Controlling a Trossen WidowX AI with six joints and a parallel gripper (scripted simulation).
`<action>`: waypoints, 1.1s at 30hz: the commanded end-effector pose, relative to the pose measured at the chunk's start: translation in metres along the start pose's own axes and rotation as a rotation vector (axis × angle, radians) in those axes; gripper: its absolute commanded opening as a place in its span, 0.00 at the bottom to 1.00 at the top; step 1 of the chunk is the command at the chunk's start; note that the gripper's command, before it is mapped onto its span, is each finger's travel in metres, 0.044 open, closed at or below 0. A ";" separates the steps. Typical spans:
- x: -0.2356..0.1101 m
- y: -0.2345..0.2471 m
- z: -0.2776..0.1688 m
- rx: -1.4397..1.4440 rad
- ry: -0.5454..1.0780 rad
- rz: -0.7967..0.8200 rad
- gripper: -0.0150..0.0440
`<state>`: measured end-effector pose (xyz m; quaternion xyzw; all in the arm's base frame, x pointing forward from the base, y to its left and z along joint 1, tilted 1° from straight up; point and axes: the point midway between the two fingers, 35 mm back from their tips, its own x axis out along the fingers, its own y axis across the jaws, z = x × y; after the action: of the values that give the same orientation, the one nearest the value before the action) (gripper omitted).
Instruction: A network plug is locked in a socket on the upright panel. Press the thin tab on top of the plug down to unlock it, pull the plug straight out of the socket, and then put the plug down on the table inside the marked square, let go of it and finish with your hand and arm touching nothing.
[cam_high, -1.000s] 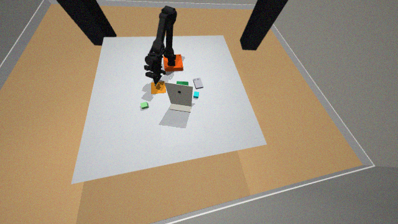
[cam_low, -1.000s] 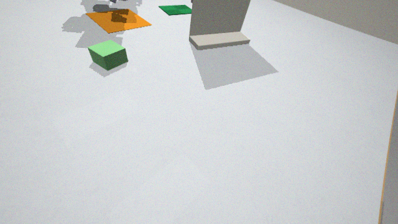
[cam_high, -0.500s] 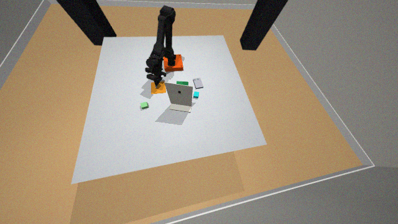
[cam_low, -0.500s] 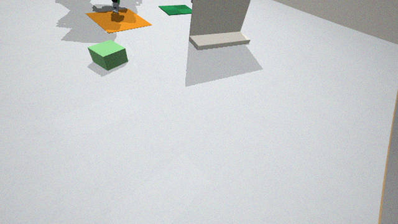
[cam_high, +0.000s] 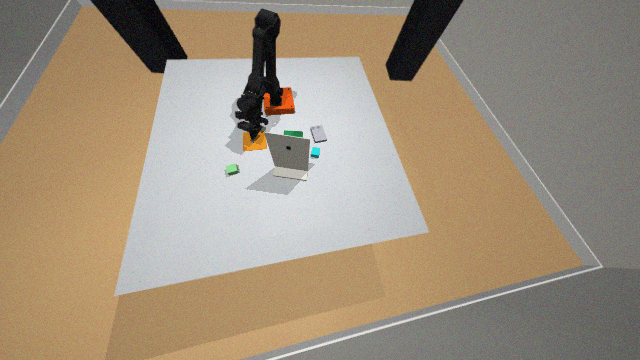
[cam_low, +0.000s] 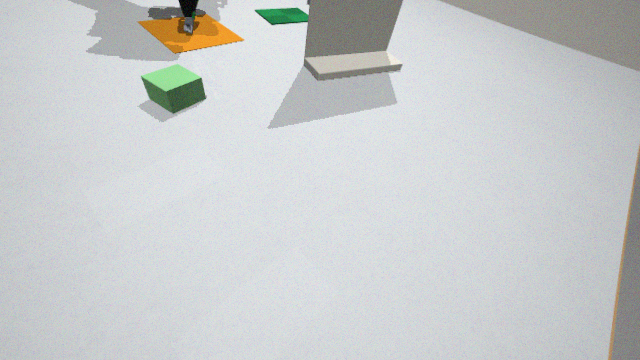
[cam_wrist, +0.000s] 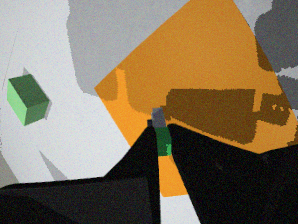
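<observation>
My fingers pinch the network plug (cam_wrist: 161, 133), hanging nose-down just above the orange marked square (cam_wrist: 200, 70) at frame centre.

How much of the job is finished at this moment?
Done: the plug is out of the panel. In hand: the pincer grips it over the orange square. Left: set it down there, let go, lift away.
</observation>
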<state>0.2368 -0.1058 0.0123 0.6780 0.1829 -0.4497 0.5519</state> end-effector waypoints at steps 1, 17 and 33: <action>0.001 -0.003 -0.001 0.000 0.006 -0.004 0.25; 0.003 -0.001 0.002 0.005 0.000 -0.002 0.30; -0.001 -0.001 0.001 0.004 0.000 -0.002 0.52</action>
<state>0.2357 -0.1068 0.0101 0.6788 0.1837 -0.4510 0.5497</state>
